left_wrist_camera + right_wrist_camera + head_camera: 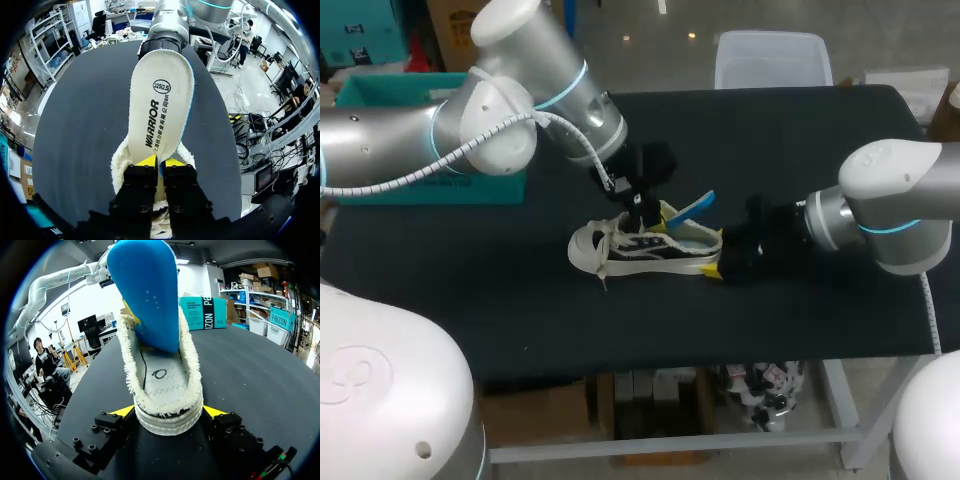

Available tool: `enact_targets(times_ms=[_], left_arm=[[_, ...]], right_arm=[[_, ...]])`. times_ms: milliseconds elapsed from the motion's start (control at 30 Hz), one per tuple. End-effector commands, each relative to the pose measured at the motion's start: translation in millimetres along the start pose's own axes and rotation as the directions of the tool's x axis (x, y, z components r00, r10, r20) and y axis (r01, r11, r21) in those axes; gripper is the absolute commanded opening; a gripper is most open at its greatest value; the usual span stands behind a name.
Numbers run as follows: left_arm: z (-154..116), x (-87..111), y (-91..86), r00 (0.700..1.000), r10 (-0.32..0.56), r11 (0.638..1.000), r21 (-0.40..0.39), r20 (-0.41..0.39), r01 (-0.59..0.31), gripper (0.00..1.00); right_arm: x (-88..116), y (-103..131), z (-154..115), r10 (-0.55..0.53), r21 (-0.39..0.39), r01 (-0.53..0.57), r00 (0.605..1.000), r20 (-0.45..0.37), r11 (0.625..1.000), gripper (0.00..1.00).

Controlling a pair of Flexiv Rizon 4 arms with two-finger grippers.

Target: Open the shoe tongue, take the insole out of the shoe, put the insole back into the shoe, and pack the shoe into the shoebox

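Note:
A white and black shoe (635,247) lies on its sole mid-table, toe to the left. Its insole (692,206), white on top and blue underneath, sticks up out of the opening, slanting toward the heel. My left gripper (642,208) is above the shoe's middle, shut on the insole's end. In the left wrist view the insole (160,95) runs ahead from the gripper (160,161), over the fleece lining (120,165). My right gripper (718,262) holds the heel. In the right wrist view the heel (167,415) sits between both yellow fingertips (125,411), the blue insole (147,290) rising beyond.
A teal box (380,95) stands at the table's back left, also seen past the shoe as the teal box (202,312). The black table top (800,130) is bare around the shoe; its front edge (670,365) is near.

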State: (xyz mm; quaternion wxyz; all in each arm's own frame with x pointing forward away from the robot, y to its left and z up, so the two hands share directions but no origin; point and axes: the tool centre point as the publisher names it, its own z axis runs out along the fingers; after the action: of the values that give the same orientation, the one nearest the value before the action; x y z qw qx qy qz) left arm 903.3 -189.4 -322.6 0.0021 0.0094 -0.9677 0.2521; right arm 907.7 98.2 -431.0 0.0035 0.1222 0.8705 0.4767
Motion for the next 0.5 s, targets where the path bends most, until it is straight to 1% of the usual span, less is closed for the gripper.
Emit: enact_targets(times_ms=[33, 233, 500], left_arm=[[-10.1, 3.4, -2.0, 1.0, 0.008, 0.998, 0.061, 0.0, -0.008, 0.0], [-20.2, 5.1, -13.6, 1.0, 0.025, 0.992, 0.123, -0.011, -0.023, 0.0], [-32.4, 9.1, -29.0, 0.999, 0.053, 0.981, 0.188, -0.001, -0.052, 0.0]], right_arm=[[-1.0, -5.2, 2.7, 0.001, -0.001, -0.001, 1.0, -0.005, 1.0, 0.0], [-1.0, -5.2, 2.7, 0.001, -0.001, -0.001, 1.0, -0.005, 1.0, 0.0], [-1.0, -5.2, 2.7, 0.001, -0.001, -0.001, 1.0, -0.005, 1.0, 0.0]])
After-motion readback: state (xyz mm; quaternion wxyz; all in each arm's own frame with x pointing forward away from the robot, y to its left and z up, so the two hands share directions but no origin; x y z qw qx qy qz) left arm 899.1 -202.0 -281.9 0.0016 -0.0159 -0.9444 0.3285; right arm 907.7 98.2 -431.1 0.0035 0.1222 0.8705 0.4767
